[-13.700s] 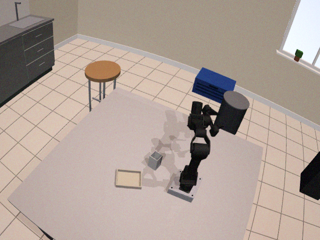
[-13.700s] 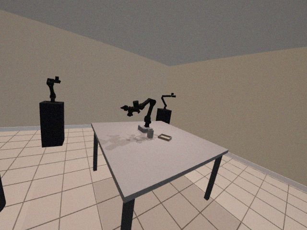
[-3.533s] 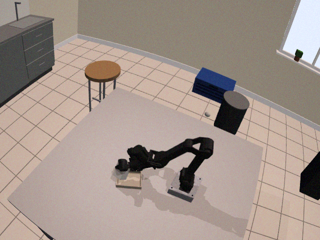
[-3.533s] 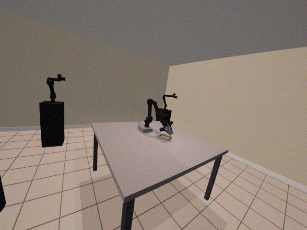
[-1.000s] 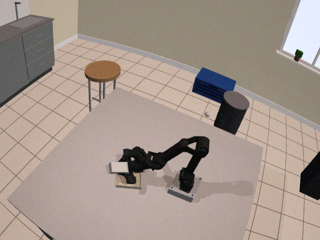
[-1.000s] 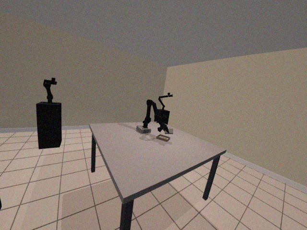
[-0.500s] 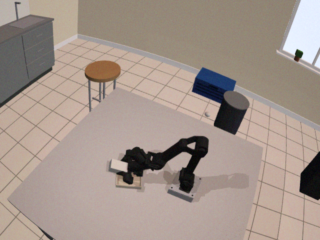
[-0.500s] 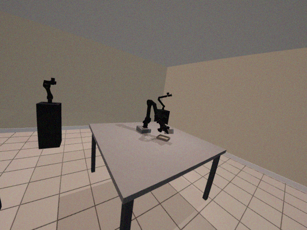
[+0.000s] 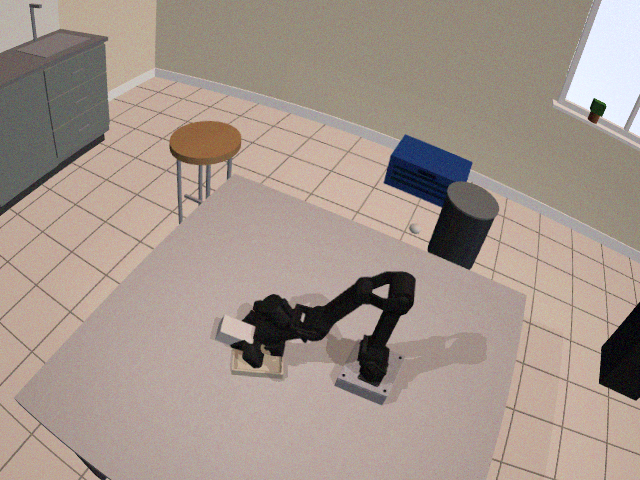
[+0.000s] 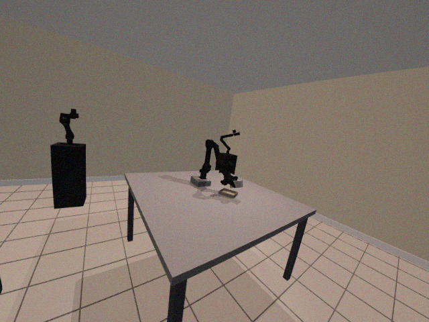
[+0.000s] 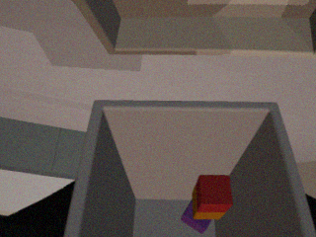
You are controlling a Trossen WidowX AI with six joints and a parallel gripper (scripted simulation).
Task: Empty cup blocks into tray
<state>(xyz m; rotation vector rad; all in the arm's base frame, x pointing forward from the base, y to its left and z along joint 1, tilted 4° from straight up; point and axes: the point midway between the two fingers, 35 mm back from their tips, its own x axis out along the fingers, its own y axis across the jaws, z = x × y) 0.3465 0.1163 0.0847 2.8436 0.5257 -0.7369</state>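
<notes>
My gripper [image 9: 245, 333] is shut on the cup, its dark fingers on two opposite sides. The cup [image 9: 236, 329] [image 10: 238, 183] [image 11: 185, 105] is square, pale grey and held above the table, beside and partly over the tray's back-left edge in the top view. It looks tilted, but the exact angle is unclear. Inside the cup, the wrist view shows a red block [image 11: 213, 192], an orange block [image 11: 207, 215] under it and a purple block [image 11: 193, 219]. The shallow beige tray [image 9: 255, 372] [image 10: 226, 195] [image 11: 158, 51] lies on the table; the arm hides part of its inside.
The arm's base [image 9: 359, 390] [image 10: 200, 182] stands on the table to the right of the tray in the top view. A stool [image 9: 205, 139], a blue chest [image 9: 431, 162] and a dark bin [image 9: 460, 232] stand on the floor beyond the table.
</notes>
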